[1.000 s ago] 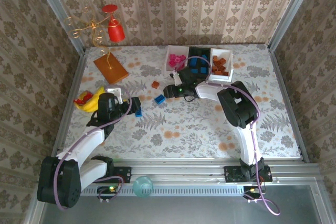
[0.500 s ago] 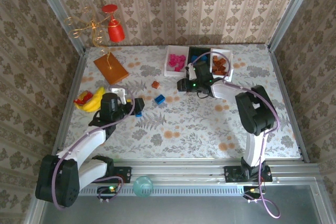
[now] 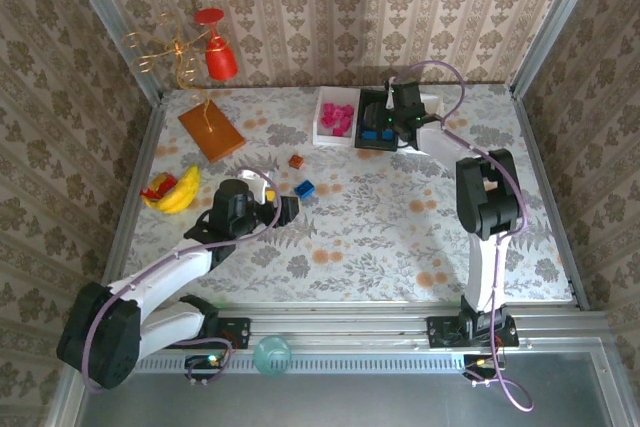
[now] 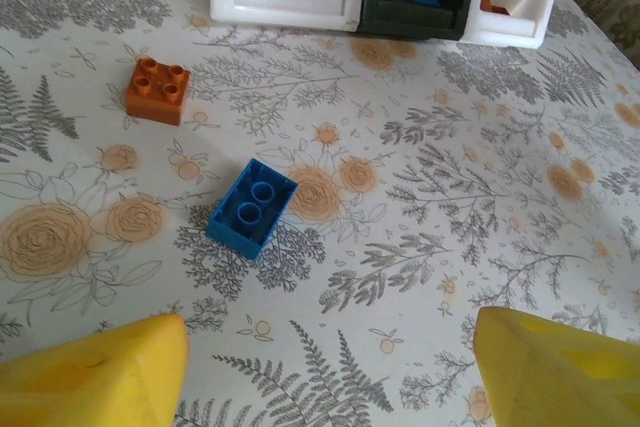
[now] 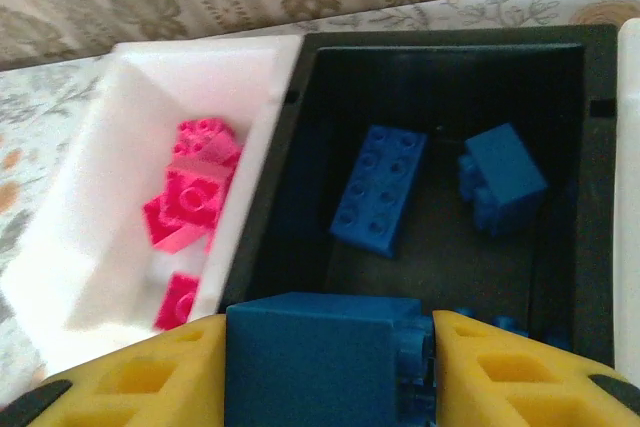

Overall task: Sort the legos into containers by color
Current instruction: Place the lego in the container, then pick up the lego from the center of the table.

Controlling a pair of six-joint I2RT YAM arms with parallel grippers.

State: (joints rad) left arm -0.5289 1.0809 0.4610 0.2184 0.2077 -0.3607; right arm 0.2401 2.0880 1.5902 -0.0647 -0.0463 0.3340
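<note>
Left gripper [image 4: 330,372]: fingers wide apart, empty, above table [image 4: 480,197]. Blue lego [image 4: 252,209]: flat on table, long axis running near-left to far-right. Orange lego [image 4: 158,90]: beyond it, apart. Right gripper [image 5: 325,367]: clamped on blue brick [image 5: 320,342], over black tray [image 5: 440,57]. Pink legos [image 5: 190,197]: in adjoining white tray [image 5: 110,197].

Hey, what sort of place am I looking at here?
Probably a robot test booth dressed like a home: wallpapered panels in metal framing, two arms bolted at a floral table, loose legos.
</note>
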